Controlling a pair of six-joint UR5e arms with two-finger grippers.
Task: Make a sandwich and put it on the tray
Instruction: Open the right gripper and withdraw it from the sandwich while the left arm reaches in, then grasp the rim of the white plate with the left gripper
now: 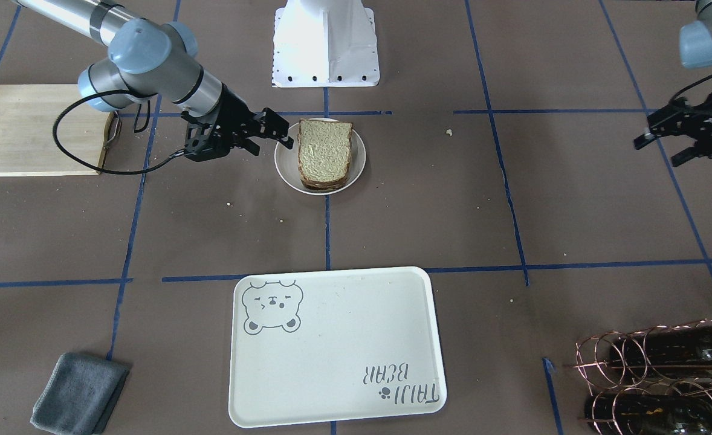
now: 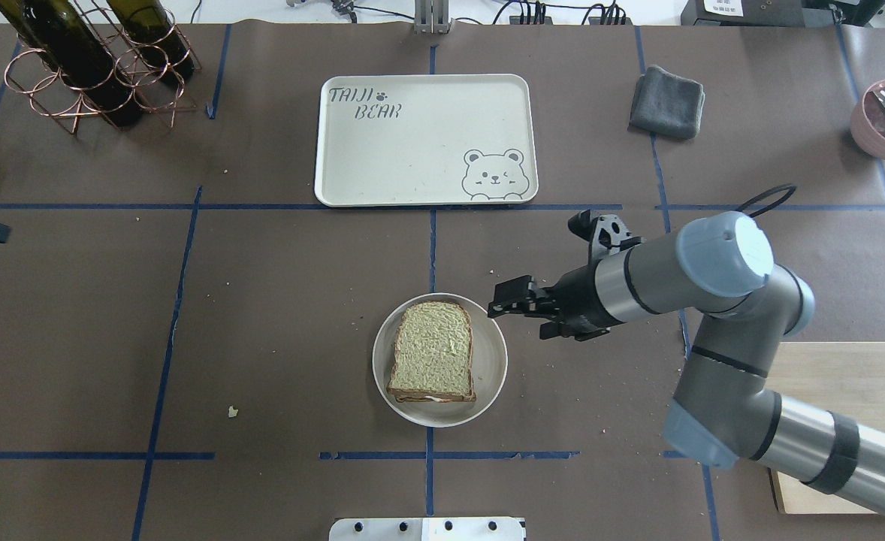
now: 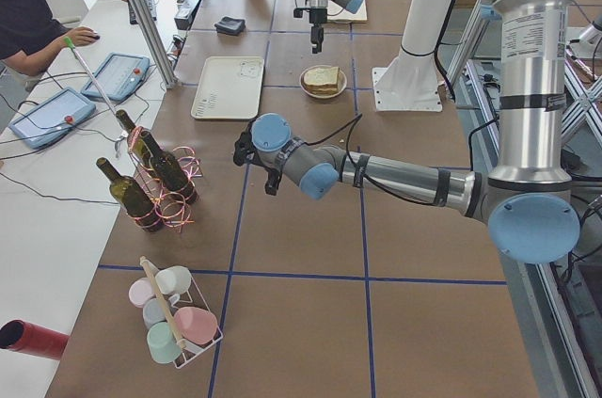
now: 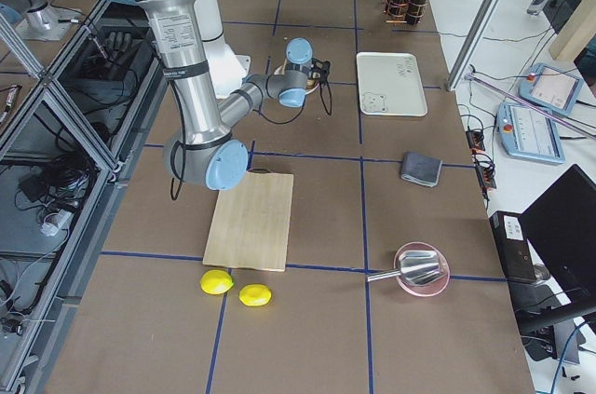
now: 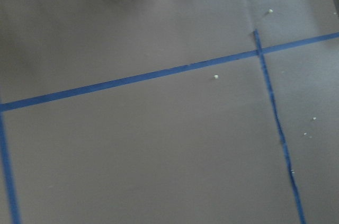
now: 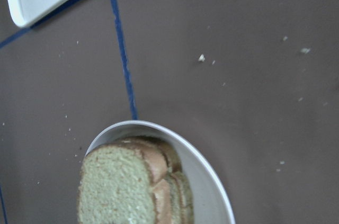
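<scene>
Tray (image 1: 332, 338) is closest, sitting flat at the middle of the operators' edge with the bear drawing facing up. The sandwich (image 1: 326, 154) isn't on it. It's stacked on the round plate (image 1: 282, 171), mid-bench toward the robot's edge. Between the 2 there's only brown mat (image 1: 428, 211) with blue tape lines and some crumbs. The right gripper (image 1: 269, 140) hangs just beside the plate's rim, fingers spread wide, gripping nothing. The left gripper (image 1: 655, 154) is well apart toward the left end, also spread. There's 1 grey cloth (image 1: 78, 393) near the operators' right corner, a bottle rack (image 1: 658, 374) in the operators' left corner, and a cutting board (image 1: 29, 130) by the right end.
</scene>
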